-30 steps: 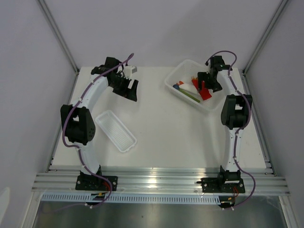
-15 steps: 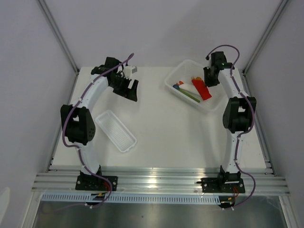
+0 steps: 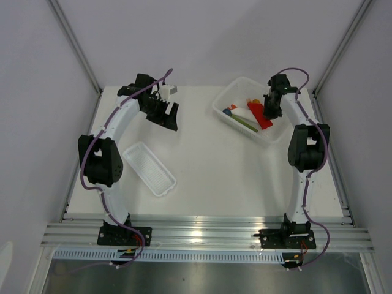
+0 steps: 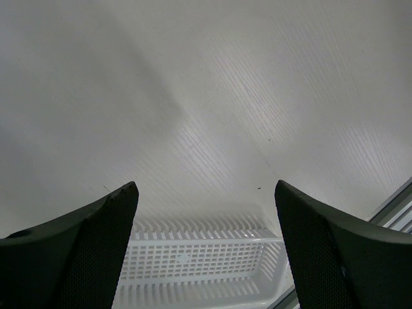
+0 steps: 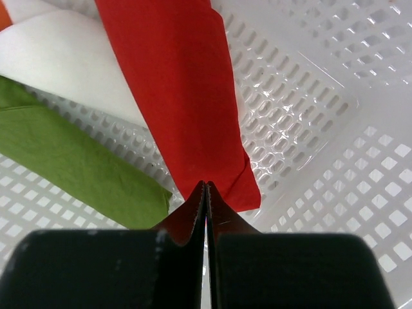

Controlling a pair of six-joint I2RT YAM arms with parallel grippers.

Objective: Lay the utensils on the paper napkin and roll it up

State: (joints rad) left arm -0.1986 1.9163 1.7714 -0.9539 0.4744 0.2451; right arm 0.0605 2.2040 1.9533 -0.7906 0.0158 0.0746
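The red paper napkin (image 3: 261, 115) lies folded in the white mesh basket (image 3: 222, 110) at the back right. My right gripper (image 3: 270, 107) reaches down into the basket. In the right wrist view its jaws are pressed together at the napkin's (image 5: 180, 84) near end, with nothing between them, so the right gripper (image 5: 206, 185) is shut and empty above the paper napkin. An orange piece of the utensils (image 3: 251, 101) shows in the basket beside the napkin. My left gripper (image 3: 166, 116) hangs open over the back left of the table, holding nothing (image 4: 206, 193).
A green folded item (image 5: 77, 161) and a white one (image 5: 64, 64) lie left of the napkin in the basket, whose wall (image 5: 360, 161) rises to the right. A narrow white tray (image 3: 149, 168) sits front left and shows below my left fingers (image 4: 193, 257).
My right gripper went from open to shut and shifted slightly right and back at the napkin's end. The left arm has not moved.
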